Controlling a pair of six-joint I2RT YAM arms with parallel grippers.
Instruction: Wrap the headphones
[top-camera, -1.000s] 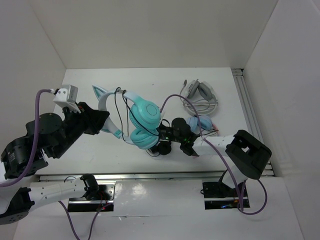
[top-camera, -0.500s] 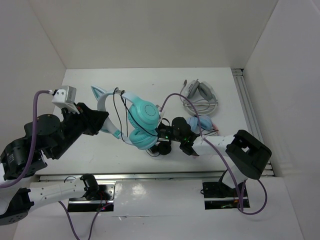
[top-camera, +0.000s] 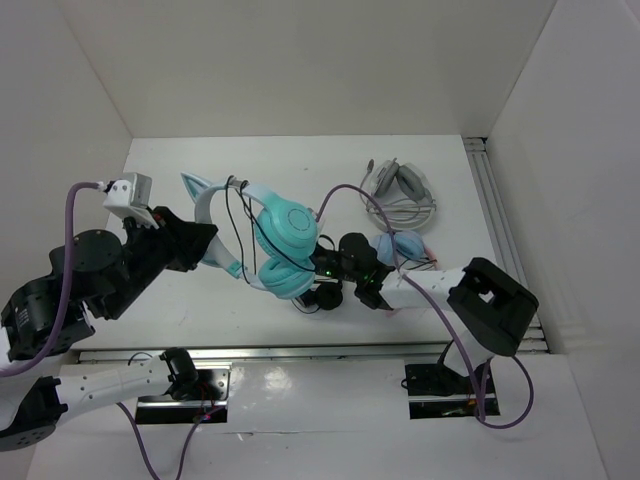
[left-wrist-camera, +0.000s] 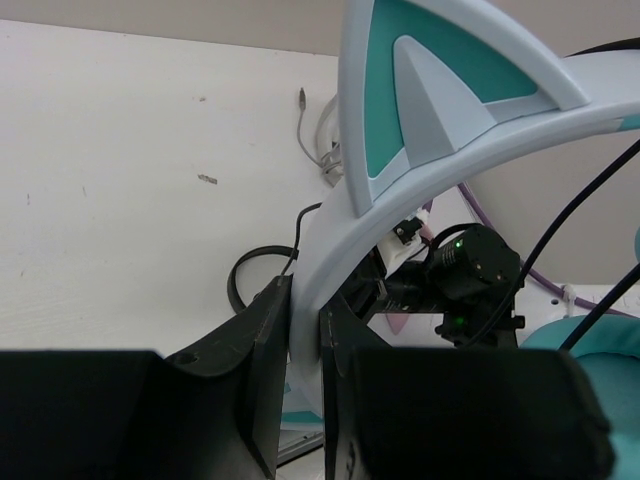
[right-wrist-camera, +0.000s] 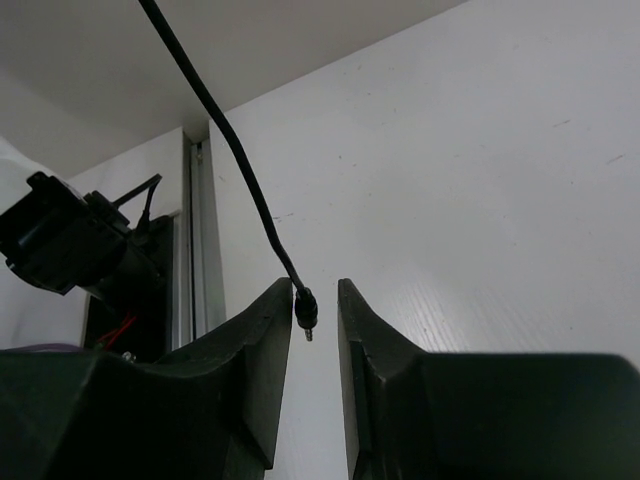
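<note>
The teal headphones (top-camera: 290, 228) with a white headband (top-camera: 212, 215) and cat ears are held above the table at centre left. My left gripper (top-camera: 205, 240) is shut on the headband (left-wrist-camera: 330, 250), which runs up between its jaws (left-wrist-camera: 305, 310); one cat ear (left-wrist-camera: 420, 90) stands above. The thin dark cable (top-camera: 233, 215) loops over the headband. My right gripper (top-camera: 322, 268) sits just right of the teal cups. In the right wrist view its jaws (right-wrist-camera: 315, 300) stand slightly apart, with the cable's plug (right-wrist-camera: 306, 318) hanging between them against the left finger.
A grey-white headphone pair (top-camera: 400, 195) lies at the back right. A pink and blue pair (top-camera: 405, 245) lies beside the right arm. A small black pair (top-camera: 325, 295) lies under the right gripper. A rail (top-camera: 495, 200) runs along the right wall.
The teal headphones and my right gripper have shifted slightly to the left. My left gripper keeps its hold on the headband.
</note>
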